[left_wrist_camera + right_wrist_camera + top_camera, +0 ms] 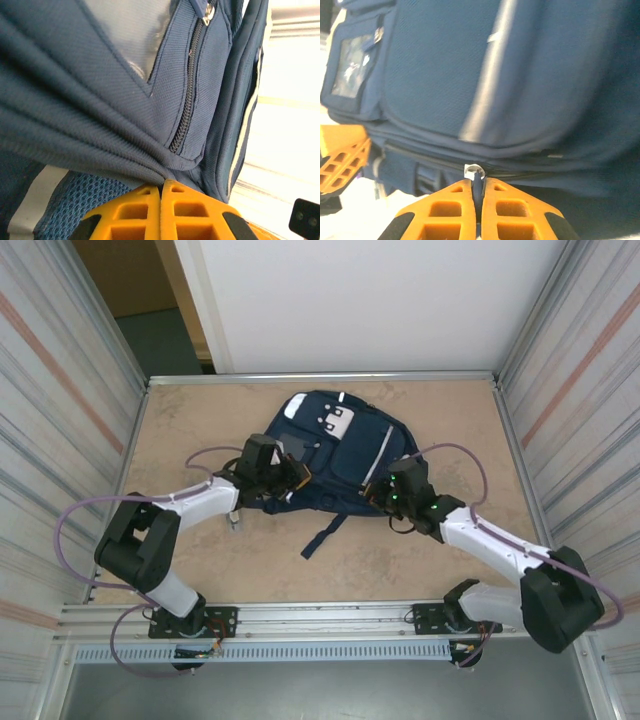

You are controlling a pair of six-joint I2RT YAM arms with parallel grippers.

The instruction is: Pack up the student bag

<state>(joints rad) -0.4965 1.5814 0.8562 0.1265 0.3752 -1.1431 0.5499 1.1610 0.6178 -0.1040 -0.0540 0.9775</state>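
In the top view the student bag (335, 445) lies on the beige counter (190, 420), centred in the upper half of the frame. Its white buckle patch (343, 423) is toward the bag's upper edge, and a dark strap (325, 533) trails from its lower edge toward the bottom of the frame. The left tool (287, 478) is at the bag's lower left corner and the right tool (383, 492) at its lower right edge, both against the fabric.

In the left wrist view the left tool (161, 186) is at bottom centre. Its orange fingers (135, 210) are pressed together, pinching a fold of the bag's navy cloth at their tips. The cloth is drawn into ridges that run from the upper left down to the pinch. A closed dark zip (187, 100) runs down the middle of the frame, beside a clear pocket window (125, 35) at the top.

In the right wrist view the right tool (478, 184) is at bottom centre, its jaws almost together and clamped on a small silvery zip pull (474, 171) that sits on the zip line across the lower part of the bag. A pale stripe (487, 75) slants down the panel above. At the lower left of this frame the left tool's orange fingers show just beside the bag
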